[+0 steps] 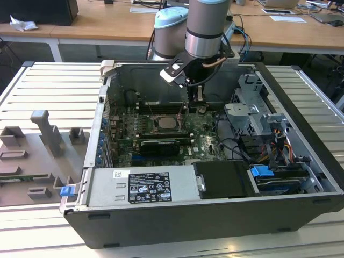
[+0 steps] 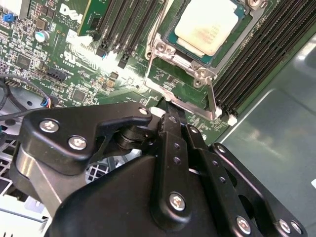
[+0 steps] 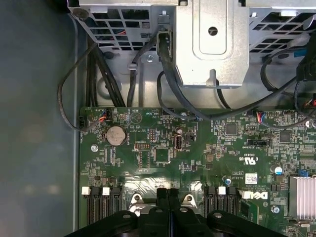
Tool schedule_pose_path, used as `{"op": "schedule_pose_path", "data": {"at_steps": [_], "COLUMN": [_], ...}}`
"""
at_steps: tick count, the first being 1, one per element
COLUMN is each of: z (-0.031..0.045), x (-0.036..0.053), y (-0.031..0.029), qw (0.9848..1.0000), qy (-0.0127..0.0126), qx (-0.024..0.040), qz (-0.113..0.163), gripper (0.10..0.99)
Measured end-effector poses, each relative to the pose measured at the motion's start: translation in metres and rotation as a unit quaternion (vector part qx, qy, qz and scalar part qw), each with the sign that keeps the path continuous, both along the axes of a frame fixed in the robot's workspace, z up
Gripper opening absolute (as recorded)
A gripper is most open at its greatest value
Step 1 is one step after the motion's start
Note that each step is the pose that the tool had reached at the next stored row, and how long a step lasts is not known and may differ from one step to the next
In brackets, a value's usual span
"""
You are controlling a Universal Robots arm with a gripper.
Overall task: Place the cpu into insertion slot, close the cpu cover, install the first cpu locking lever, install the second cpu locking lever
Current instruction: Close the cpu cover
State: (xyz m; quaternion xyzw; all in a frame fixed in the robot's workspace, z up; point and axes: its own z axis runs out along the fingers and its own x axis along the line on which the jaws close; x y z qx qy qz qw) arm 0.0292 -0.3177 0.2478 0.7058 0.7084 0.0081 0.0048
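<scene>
One cpu (image 2: 210, 24) lies framed inside one closed cpu cover (image 2: 163, 49), as you see in the second wrist view. Your single gripper (image 2: 173, 118), both fingers clenched together on nothing visible, hangs just beside that cover's edge.

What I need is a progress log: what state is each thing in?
cpu: seated, top showing.
cpu cover: appears lowered around the cpu.
gripper: jaws shut, nothing between them.
computer case: side open.
</scene>
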Motion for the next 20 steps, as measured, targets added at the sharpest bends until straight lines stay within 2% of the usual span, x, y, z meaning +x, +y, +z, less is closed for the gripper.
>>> {"op": "schedule_pose_path", "data": {"at_steps": [9,15,20], "z": [-0.0006,-0.0010,-0.0014], "x": [-0.0002,-0.0043,-0.0059], "y": [0.0000,0.0000,0.0000], "qw": [1.0000,1.0000,1.0000], "qy": [0.0019,0.0024,0.0037], "qx": [0.0000,0.0000,0.0000], "qz": [0.000,0.000,0.000], "gripper": [0.106,0.106,0.106]}}
